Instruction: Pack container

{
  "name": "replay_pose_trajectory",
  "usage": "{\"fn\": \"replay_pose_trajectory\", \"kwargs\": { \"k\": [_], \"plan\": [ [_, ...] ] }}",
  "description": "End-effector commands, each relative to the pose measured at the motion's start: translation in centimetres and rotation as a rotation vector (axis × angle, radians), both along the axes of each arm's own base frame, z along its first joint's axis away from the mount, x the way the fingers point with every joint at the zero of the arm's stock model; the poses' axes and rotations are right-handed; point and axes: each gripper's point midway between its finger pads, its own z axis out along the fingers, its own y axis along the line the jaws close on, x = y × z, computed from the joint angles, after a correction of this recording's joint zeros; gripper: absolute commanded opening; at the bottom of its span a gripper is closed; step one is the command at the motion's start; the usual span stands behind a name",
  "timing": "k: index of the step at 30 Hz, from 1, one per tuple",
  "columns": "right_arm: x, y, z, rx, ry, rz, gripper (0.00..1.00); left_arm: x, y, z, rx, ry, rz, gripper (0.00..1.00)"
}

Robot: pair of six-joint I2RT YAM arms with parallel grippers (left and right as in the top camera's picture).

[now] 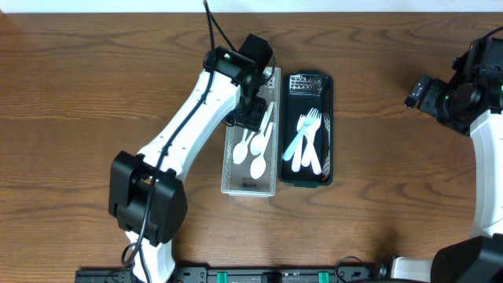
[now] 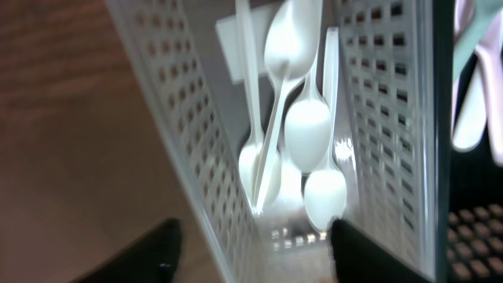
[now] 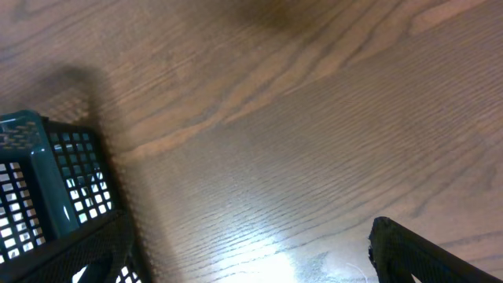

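Observation:
A white perforated basket [image 1: 228, 169] holds several white plastic spoons [image 1: 256, 151]. Beside it on the right, a dark green basket [image 1: 328, 118] holds white and teal forks. My left gripper [image 1: 253, 110] hovers over the far half of the white basket, open and empty. In the left wrist view its fingers [image 2: 251, 253] straddle the basket's left wall [image 2: 196, 141], above the spoons [image 2: 306, 130]. My right gripper [image 1: 424, 93] is open and empty over bare table, right of the dark basket. The right wrist view [image 3: 251, 259] shows the dark basket's corner [image 3: 47, 173].
Both baskets stand side by side in the middle of a brown wooden table [image 1: 94, 94]. The left arm [image 1: 189, 126] stretches diagonally from the front left. The right arm's base [image 1: 487, 134] is at the right edge.

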Motion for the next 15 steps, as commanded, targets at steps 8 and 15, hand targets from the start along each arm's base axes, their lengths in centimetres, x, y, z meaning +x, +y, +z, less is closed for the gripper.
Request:
{"fn": "replay_pose_trajectory", "kwargs": {
  "k": [8, 15],
  "plan": [
    [0.0, -0.3, 0.0, 0.002, -0.003, -0.005, 0.99, -1.8, 5.0, 15.5, 0.005, -0.395, 0.051, 0.98],
    [0.0, -0.3, 0.0, 0.002, -0.003, -0.005, 0.99, -5.7, 8.0, 22.5, -0.061, -0.599, 0.088, 0.98]
  ]
}}
